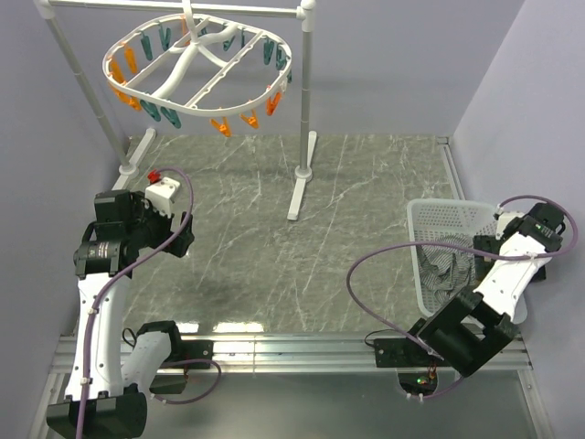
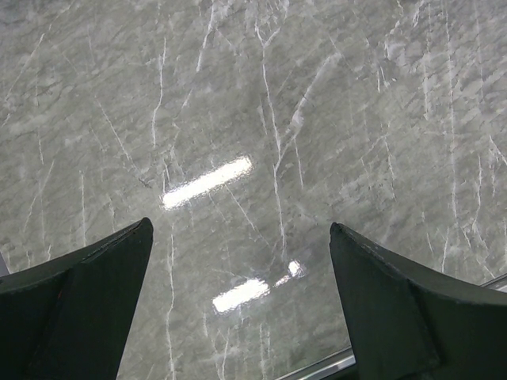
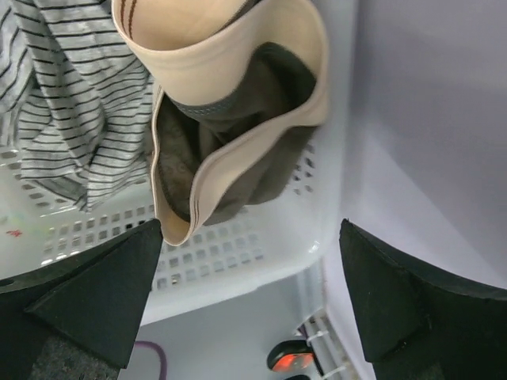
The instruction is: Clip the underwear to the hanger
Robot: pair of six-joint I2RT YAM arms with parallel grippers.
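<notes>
Two grippers: the right gripper point(image 3: 251, 229) hangs with its jaws wide apart above the basket, holding nothing. The left gripper point(image 2: 239, 226) is just as open over bare marble table point(image 1: 320, 229) at the near left.
Underwear: the boxer briefs point(image 3: 238, 119) lie crumpled against the right wall of the white lattice basket point(image 1: 439, 206). The beige waistband is folded up in a loop on top.
Mis-grab risk: the grey striped cloth point(image 3: 63, 103) touches the briefs on the left, so a closing finger could pinch both pieces together.
Slip risk: a bite on one layer of the loose waistband loop could let the soft cloth slide out during the lift.
Snag risk: a finger pushed down along the basket wall may catch in the lattice holes, or tip the light basket.
Hanger: the white drying ring point(image 1: 180, 78) hangs at the far left, well apart from the basket.
In the way: the upright of the pole stand point(image 1: 306, 110) stands between the basket and the ring.
Clipping risk: the ring looks free to swing, so the orange pins point(image 1: 219, 126) could shift when pressed.
</notes>
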